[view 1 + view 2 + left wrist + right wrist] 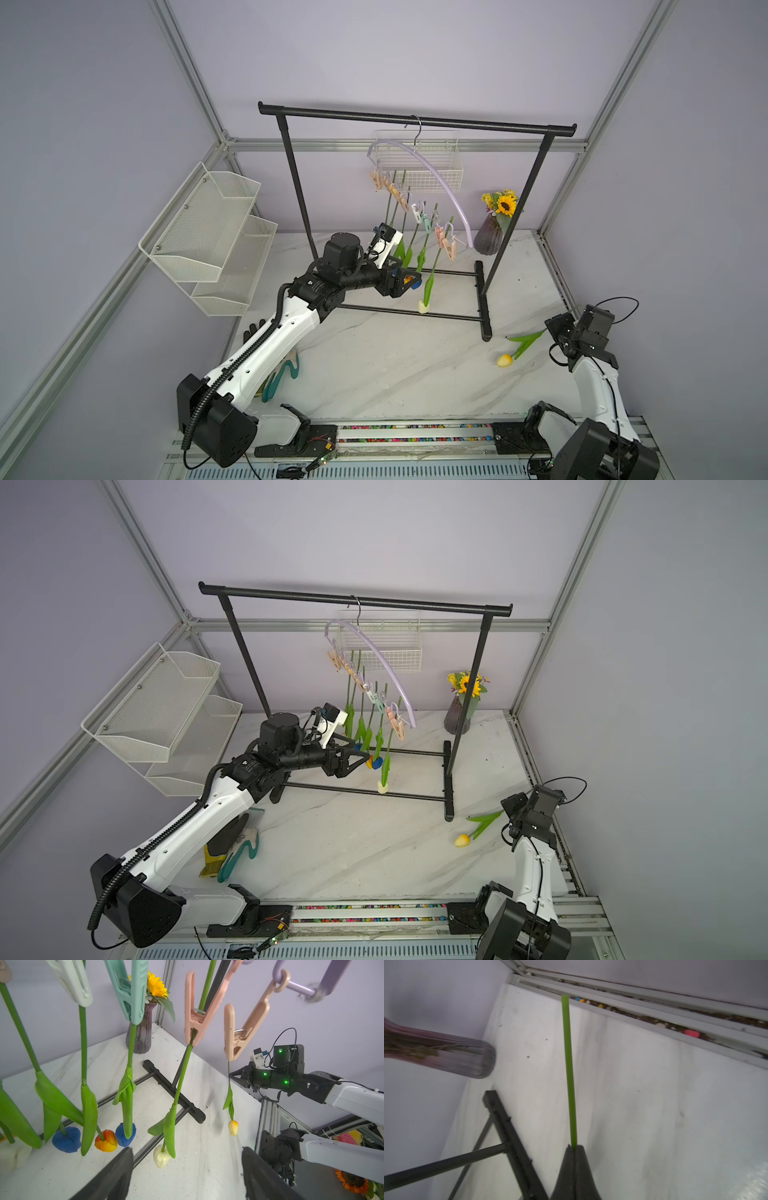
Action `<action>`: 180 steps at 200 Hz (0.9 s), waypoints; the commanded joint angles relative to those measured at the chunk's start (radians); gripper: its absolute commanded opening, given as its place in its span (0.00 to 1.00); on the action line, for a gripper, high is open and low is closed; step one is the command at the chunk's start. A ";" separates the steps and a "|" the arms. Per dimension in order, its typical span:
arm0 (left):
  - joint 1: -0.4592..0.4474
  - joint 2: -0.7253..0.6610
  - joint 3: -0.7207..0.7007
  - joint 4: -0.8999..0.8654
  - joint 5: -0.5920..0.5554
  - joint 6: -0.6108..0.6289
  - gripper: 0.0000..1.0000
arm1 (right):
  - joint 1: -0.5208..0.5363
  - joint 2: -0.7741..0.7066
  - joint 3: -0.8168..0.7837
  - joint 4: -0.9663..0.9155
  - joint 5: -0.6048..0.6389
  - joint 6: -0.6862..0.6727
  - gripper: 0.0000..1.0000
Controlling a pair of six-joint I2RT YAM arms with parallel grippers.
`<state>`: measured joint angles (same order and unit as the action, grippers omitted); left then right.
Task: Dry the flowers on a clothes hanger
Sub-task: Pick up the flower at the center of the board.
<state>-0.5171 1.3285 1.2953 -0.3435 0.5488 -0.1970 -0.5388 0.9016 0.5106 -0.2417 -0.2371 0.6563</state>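
Right fingers (pixel 572 1169) clamped on yellow tulip (pixel 504 360) stem, near right of worktop (pixel 374 374). Left fingers (pixel 116 1167) apart beside pegged tulips (pixel 127 1093) under hanger (pixel 464 226). My worry: the thin stem could pivot in the grip and miss the free peach clothespin (pixel 230 1043).

Blurring and cropping the vase (pixel 452 1057) in the right wrist view — hiding leaves and head of the flower (pixel 569 1074), probably behind the right gripper (pixel 574 1147).
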 commanded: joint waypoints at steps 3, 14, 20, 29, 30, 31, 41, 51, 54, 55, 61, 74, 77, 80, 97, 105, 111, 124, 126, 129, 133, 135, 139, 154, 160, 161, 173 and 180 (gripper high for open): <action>0.007 -0.002 0.048 0.002 -0.002 0.017 0.82 | 0.000 -0.099 -0.031 0.198 -0.241 -0.022 0.00; 0.006 -0.004 0.050 0.000 -0.003 0.019 0.82 | 0.000 -0.112 -0.031 0.252 -0.300 -0.002 0.00; 0.006 -0.003 0.050 0.000 -0.003 0.019 0.82 | -0.001 -0.109 -0.031 0.282 -0.330 0.011 0.00; 0.008 -0.004 0.052 0.000 -0.002 0.021 0.82 | -0.001 -0.095 -0.028 0.338 -0.395 0.030 0.00; 0.008 -0.003 0.052 -0.001 -0.001 0.021 0.82 | -0.001 -0.093 -0.027 0.344 -0.402 0.032 0.00; 0.007 -0.003 0.054 -0.001 -0.001 0.021 0.82 | 0.000 -0.091 -0.026 0.347 -0.409 0.034 0.00; 0.008 -0.004 0.058 -0.005 0.000 0.022 0.82 | -0.001 -0.067 -0.014 0.410 -0.470 0.064 0.00; 0.008 -0.002 0.062 -0.006 0.002 0.021 0.82 | 0.000 -0.042 0.010 0.448 -0.514 0.101 0.00; 0.008 -0.002 0.062 -0.006 0.002 0.022 0.82 | -0.001 -0.035 0.017 0.462 -0.530 0.112 0.00; 0.008 -0.003 0.062 -0.006 0.002 0.021 0.82 | 0.000 -0.032 0.019 0.469 -0.535 0.115 0.00; 0.008 -0.003 0.062 -0.005 0.003 0.021 0.82 | 0.000 -0.020 0.034 0.503 -0.565 0.137 0.00; 0.008 -0.003 0.063 -0.003 0.003 0.020 0.82 | 0.000 -0.003 0.063 0.578 -0.607 0.182 0.00; 0.008 -0.002 0.064 -0.003 0.003 0.019 0.82 | 0.002 0.000 0.069 0.598 -0.617 0.192 0.00; 0.008 -0.002 0.064 -0.004 0.005 0.019 0.82 | 0.002 0.003 0.073 0.618 -0.625 0.202 0.00; 0.008 -0.003 0.066 -0.003 0.005 0.018 0.82 | 0.013 0.021 0.111 0.705 -0.670 0.247 0.00; 0.008 -0.004 0.068 -0.002 0.004 0.016 0.82 | 0.025 0.027 0.130 0.735 -0.685 0.258 0.00; 0.008 -0.005 0.068 -0.001 0.004 0.016 0.82 | 0.035 0.028 0.143 0.751 -0.693 0.259 0.00; 0.008 -0.008 0.070 0.001 0.004 0.013 0.82 | 0.056 0.020 0.165 0.777 -0.699 0.250 0.00; 0.008 -0.007 0.071 0.001 0.003 0.013 0.82 | 0.062 0.017 0.171 0.782 -0.700 0.247 0.00; 0.008 -0.007 0.073 0.001 0.003 0.012 0.82 | 0.065 0.013 0.175 0.785 -0.700 0.241 0.00; 0.008 -0.007 0.074 0.002 0.003 0.011 0.82 | 0.073 0.010 0.180 0.789 -0.700 0.232 0.00; 0.008 -0.007 0.075 0.003 0.003 0.011 0.82 | 0.075 0.010 0.181 0.788 -0.700 0.231 0.00; 0.008 -0.008 0.077 0.003 0.004 0.010 0.82 | 0.083 0.007 0.189 0.788 -0.697 0.219 0.00; 0.008 -0.007 0.085 0.008 0.007 0.005 0.82 | 0.116 0.011 0.210 0.810 -0.711 0.195 0.00; 0.008 -0.006 0.088 0.010 0.009 0.003 0.82 | 0.130 0.014 0.215 0.821 -0.717 0.191 0.00; 0.008 -0.005 0.088 0.010 0.009 0.002 0.82 | 0.132 0.014 0.218 0.824 -0.718 0.191 0.00; 0.008 -0.005 0.095 0.014 0.015 -0.002 0.82 | 0.164 0.023 0.228 0.853 -0.726 0.183 0.00; 0.008 -0.004 0.099 0.017 0.018 -0.004 0.82 | 0.188 0.029 0.232 0.867 -0.725 0.178 0.00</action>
<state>-0.5163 1.3289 1.3518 -0.3603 0.5468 -0.1917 -0.4068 0.9215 0.7128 0.5232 -0.9257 0.8650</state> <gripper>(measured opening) 0.822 0.038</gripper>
